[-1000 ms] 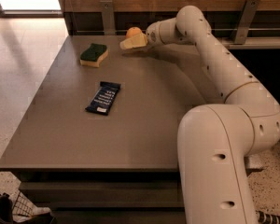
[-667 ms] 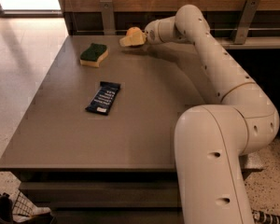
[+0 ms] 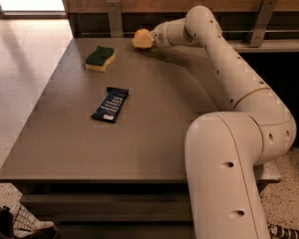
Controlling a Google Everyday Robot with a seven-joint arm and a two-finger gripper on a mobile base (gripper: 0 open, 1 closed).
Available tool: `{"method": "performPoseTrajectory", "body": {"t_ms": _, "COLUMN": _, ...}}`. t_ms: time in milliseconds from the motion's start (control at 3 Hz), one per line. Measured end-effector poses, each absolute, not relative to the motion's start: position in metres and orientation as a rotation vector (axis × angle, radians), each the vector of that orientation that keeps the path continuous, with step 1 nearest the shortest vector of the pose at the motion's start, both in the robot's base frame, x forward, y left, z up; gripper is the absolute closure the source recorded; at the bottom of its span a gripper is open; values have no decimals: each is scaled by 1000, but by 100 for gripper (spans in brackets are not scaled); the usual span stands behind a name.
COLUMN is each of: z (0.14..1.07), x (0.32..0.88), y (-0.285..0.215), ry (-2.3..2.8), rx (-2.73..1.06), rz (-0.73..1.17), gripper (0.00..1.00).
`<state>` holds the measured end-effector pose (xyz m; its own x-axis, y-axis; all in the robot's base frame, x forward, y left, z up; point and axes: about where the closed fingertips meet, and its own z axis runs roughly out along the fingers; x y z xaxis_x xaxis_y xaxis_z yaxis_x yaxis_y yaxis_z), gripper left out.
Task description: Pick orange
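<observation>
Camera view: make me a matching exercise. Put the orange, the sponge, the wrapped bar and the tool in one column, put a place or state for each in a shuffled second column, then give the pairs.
Things:
1. orange
2. sponge
3. wrapped bar
4. tool

Places or states:
A. lies flat near the middle of the table
B. green face up, far left part of the table
C. round, by the table's far edge, right of the sponge
D. at the end of the white arm, right up against the fruit

Pairs: 1-C, 2-B, 3-A, 4-D.
</observation>
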<state>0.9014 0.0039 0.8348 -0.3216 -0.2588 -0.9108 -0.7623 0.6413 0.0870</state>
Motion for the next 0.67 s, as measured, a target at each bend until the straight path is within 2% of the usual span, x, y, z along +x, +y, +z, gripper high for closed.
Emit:
{"method": "performPoseTrajectory", "body": {"t_ms": 333, "z": 832, "x": 901, "y": 8, "ry": 1880, "rx": -814, "rz": 647, "gripper": 87}}
{"method": "performPoseTrajectory", "body": {"t_ms": 667, "z": 830, "x": 901, "y": 11, "ry": 1881, "rx": -817, "rz": 651, "gripper": 100}}
